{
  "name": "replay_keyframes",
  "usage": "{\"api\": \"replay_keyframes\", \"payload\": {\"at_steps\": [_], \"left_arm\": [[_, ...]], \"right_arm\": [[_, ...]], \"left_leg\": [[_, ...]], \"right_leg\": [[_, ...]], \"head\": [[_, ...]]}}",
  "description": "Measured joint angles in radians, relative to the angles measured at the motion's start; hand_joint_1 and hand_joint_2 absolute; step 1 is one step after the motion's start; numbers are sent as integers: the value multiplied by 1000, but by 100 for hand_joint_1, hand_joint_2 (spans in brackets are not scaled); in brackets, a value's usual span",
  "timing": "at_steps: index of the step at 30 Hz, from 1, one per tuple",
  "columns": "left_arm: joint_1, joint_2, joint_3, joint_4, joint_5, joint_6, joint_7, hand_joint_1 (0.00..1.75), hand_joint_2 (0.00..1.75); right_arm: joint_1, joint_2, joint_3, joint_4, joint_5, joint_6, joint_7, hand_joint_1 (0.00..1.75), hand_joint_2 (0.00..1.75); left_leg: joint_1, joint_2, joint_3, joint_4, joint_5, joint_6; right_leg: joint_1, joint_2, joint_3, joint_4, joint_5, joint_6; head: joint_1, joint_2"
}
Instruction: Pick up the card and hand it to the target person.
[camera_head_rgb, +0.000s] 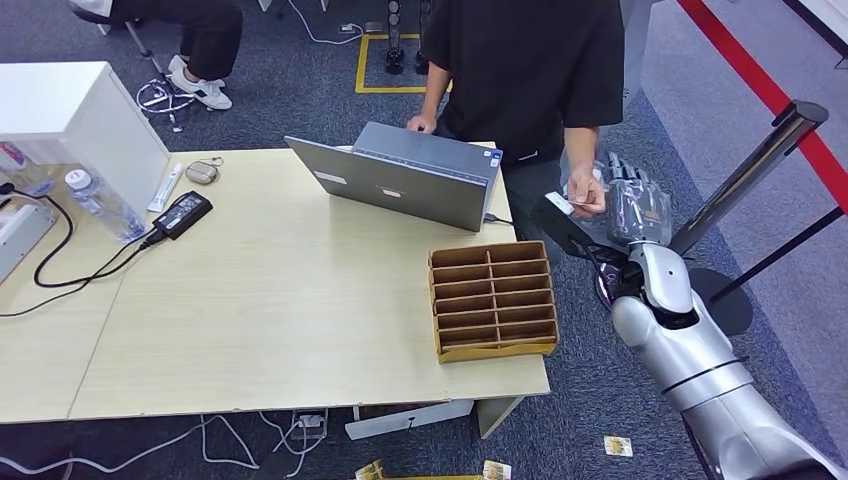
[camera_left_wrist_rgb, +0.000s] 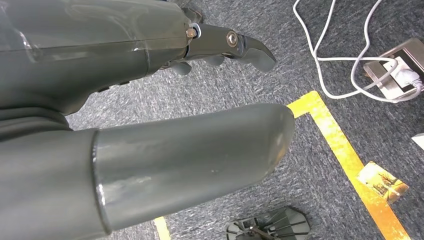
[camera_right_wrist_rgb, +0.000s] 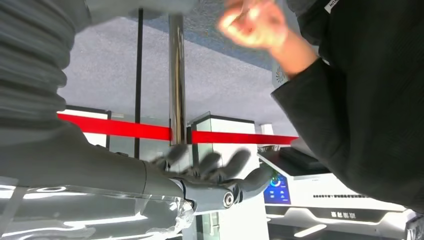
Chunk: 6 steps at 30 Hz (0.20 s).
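Note:
A person in a black shirt (camera_head_rgb: 530, 70) stands at the table's far right corner. Their hand (camera_head_rgb: 585, 190) pinches a small white card (camera_head_rgb: 558, 205). Just right of it, my right hand (camera_head_rgb: 632, 195) is raised in a clear plastic cover, its fingers spread and holding nothing. From the right wrist view, those spread fingers (camera_right_wrist_rgb: 210, 165) are empty, and the person's blurred hand (camera_right_wrist_rgb: 255, 22) is apart from them. My left hand (camera_left_wrist_rgb: 225, 45) hangs over the grey carpet, thumb (camera_left_wrist_rgb: 200, 160) and fingers apart, with nothing between them.
A cardboard divider box (camera_head_rgb: 493, 300) sits at the table's right end, behind it an open laptop (camera_head_rgb: 410, 180). A metal stanchion pole (camera_head_rgb: 750, 175) with red belt leans right of my arm. A charger (camera_head_rgb: 182, 213), a bottle (camera_head_rgb: 100, 205) and cables lie left. Loose cards (camera_head_rgb: 617, 446) litter the floor.

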Motion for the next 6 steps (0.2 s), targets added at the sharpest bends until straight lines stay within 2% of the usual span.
{"api": "replay_keyframes", "payload": {"at_steps": [6], "left_arm": [[1,0,0,0,0,0,-1,0,0]], "right_arm": [[7,5,-1,3,-11,-44,1,0,175]], "left_leg": [[0,0,0,0,0,0]], "right_leg": [[0,0,0,0,0,0]], "head": [[0,0]]}}
